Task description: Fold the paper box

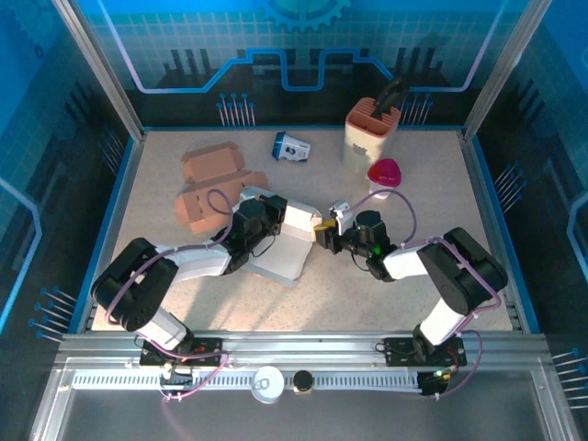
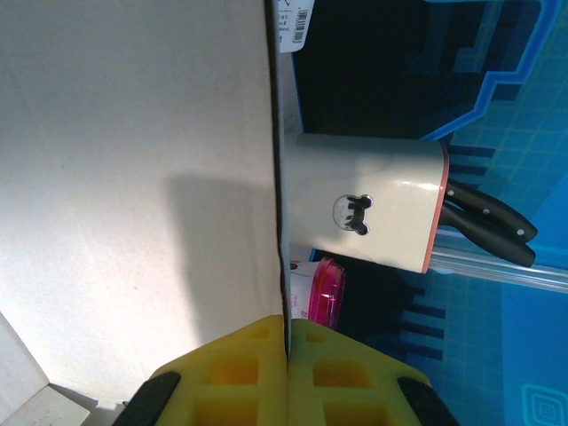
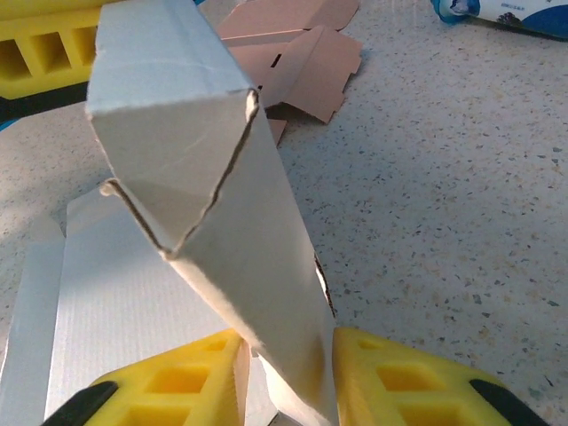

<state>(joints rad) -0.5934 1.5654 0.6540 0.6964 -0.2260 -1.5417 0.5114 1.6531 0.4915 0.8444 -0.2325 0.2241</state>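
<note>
The white paper box [image 1: 287, 246] lies partly folded in the middle of the table, between both arms. My left gripper [image 1: 274, 217] is shut on one upright panel of it. In the left wrist view that panel [image 2: 133, 177] runs edge-on straight into the closed yellow fingers of the left gripper [image 2: 288, 330]. My right gripper [image 1: 323, 231] meets the box from the right. In the right wrist view a folded, wedge-shaped flap [image 3: 222, 195] stands between the yellow pads of the right gripper [image 3: 286, 355], which press on both its sides. The box floor [image 3: 106, 302] lies flat to the left.
Flat brown cardboard blanks [image 1: 211, 184] lie at the back left, also behind the flap [image 3: 293, 53]. A blue-white packet [image 1: 291, 147], a cream knife block [image 1: 370, 133] and a pink item [image 1: 386, 172] stand at the back. The knife block [image 2: 368, 209] is beyond the panel.
</note>
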